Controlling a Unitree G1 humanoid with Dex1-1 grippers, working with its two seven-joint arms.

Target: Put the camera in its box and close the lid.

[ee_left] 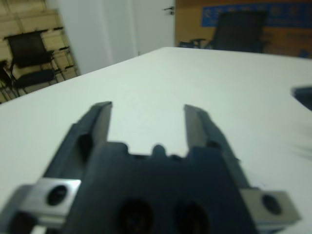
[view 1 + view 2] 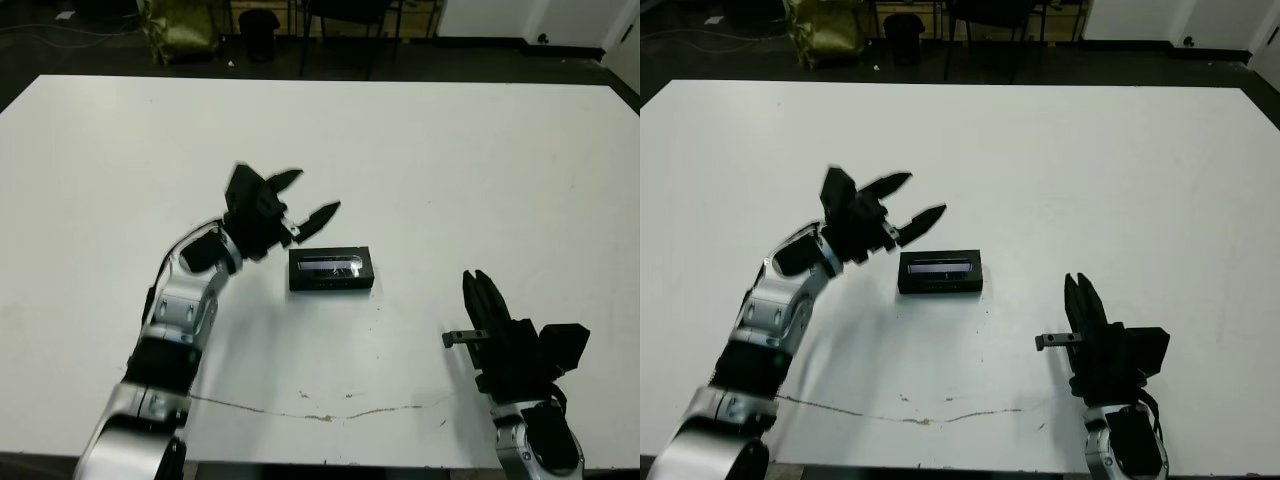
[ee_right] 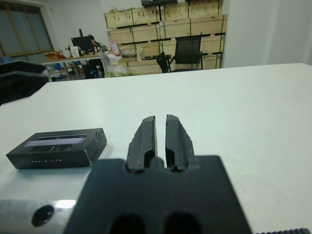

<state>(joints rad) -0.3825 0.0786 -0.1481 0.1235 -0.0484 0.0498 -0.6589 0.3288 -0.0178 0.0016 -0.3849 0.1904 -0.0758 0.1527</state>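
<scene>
The black box (image 2: 331, 282) rests near the table's middle, with the flat lid (image 2: 331, 262) and its glossy strip lying on top, so the box is shut. The right wrist view shows the same closed box (image 3: 57, 152) and lid (image 3: 54, 141). The camera is hidden from every view. My left gripper (image 2: 316, 192) hovers just up and left of the box, open and holding nothing; its fingers (image 1: 100, 122) stand wide apart. Well to the box's right, near the front edge, my right gripper (image 2: 476, 278) is shut and empty, its fingers (image 3: 145, 134) pressed together.
The white table (image 2: 450, 150) stretches wide around the box. A thin dark crack line (image 2: 300, 410) runs along the front edge. Chairs and a yellow-green bag (image 2: 185, 25) stand on the floor beyond the far edge.
</scene>
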